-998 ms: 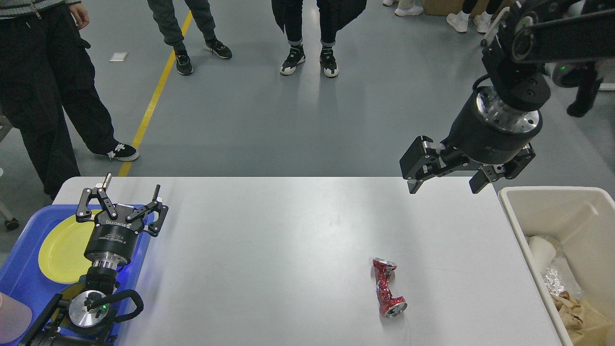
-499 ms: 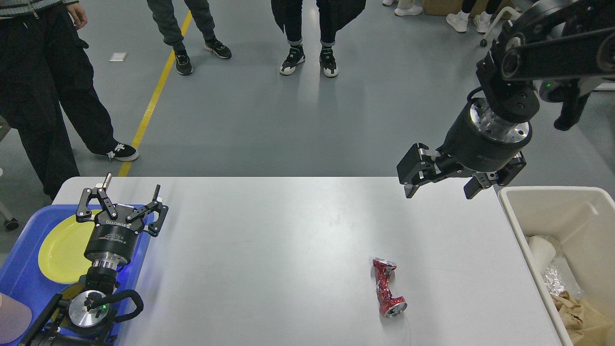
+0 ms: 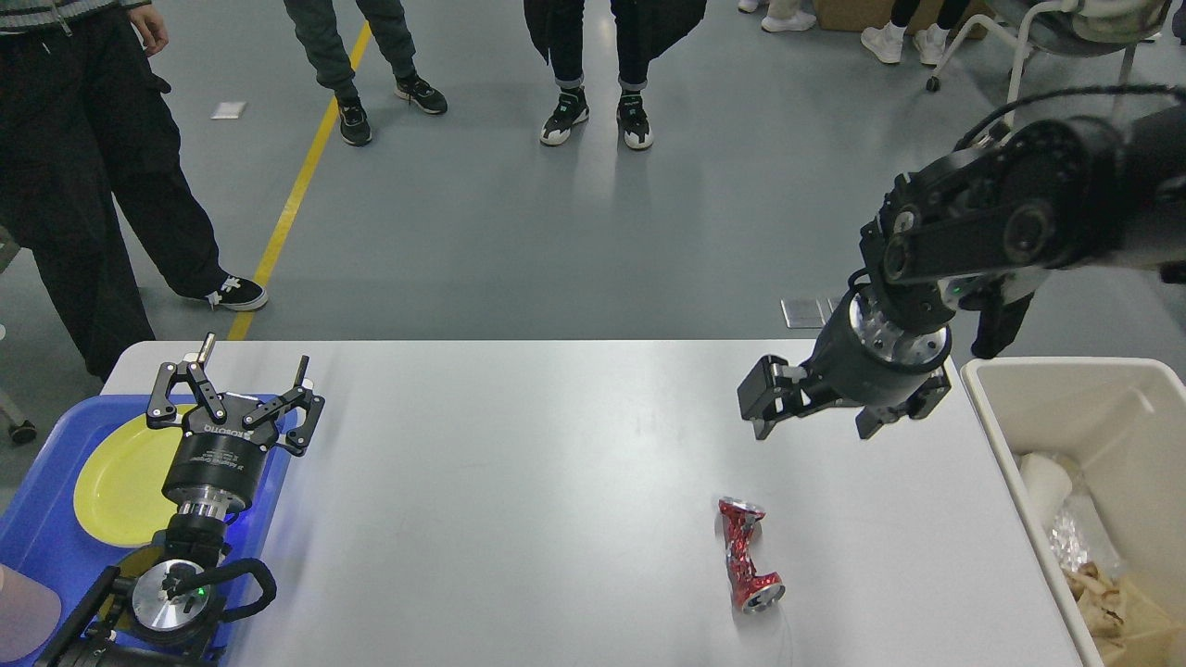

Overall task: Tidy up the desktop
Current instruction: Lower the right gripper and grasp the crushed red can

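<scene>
The white surface (image 3: pixel 519 482) fills the lower middle of the view, its far edge running against the grey floor. On it, right of centre and toward the near edge, lies a crushed red can (image 3: pixel 749 567) on its side, apart from everything else. The right gripper (image 3: pixel 812 428) hangs above the surface beyond the can, fingers spread and holding nothing. Just off the surface's right edge stands a cream bin (image 3: pixel 996 435) with crumpled paper and foil inside. At the left end a blue tray (image 3: pixel 42 528) holds a yellow plate (image 3: pixel 116 477). The left gripper (image 3: pixel 232 384) sits over the tray's inner edge, fingers spread, empty.
</scene>
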### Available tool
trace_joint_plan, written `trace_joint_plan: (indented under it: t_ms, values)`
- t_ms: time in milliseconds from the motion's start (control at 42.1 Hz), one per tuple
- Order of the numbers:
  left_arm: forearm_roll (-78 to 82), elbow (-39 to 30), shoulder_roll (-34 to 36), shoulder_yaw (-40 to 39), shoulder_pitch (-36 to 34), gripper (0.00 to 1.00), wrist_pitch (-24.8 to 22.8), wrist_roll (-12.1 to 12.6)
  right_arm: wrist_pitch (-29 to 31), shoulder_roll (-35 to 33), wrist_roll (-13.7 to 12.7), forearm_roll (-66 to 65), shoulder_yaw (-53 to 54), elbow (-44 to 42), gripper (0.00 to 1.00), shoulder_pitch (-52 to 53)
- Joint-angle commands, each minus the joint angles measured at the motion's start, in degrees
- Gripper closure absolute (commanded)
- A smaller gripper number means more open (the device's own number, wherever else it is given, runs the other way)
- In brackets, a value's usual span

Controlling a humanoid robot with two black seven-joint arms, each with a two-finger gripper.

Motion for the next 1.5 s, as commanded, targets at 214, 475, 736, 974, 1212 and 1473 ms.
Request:
trace_joint_plan:
  t_ms: [214, 475, 736, 974, 1212, 1473]
  values:
    - [0.0, 0.0, 0.0, 0.0, 0.0, 0.04, 0.0, 0.0, -17.3, 8.9, 0.0, 0.0, 0.2, -8.8, 0.0, -21.6]
    - [0.0, 0.0, 0.0, 0.0, 0.0, 0.04, 0.0, 0.1, -19.0, 11.6, 0.0, -0.1, 0.1, -20.7, 0.0, -34.4]
    - [0.0, 0.0, 0.0, 0.0, 0.0, 0.04, 0.0, 0.1, -19.3, 12.0, 0.0, -0.1, 0.0, -25.7, 0.0, -38.9]
    - [0.0, 0.0, 0.0, 0.0, 0.0, 0.04, 0.0, 0.1, -20.9, 12.0, 0.0, 0.2, 0.1, -30.4, 0.02, -43.2]
    - [0.0, 0.0, 0.0, 0.0, 0.0, 0.04, 0.0, 0.1, -21.0, 11.9, -0.1, 0.8, 0.1, -32.3, 0.09, -45.4]
    - [0.0, 0.0, 0.0, 0.0, 0.0, 0.04, 0.0, 0.1, -21.0, 11.6, -0.3, 1.0, 0.3, -32.7, 0.32, -46.0]
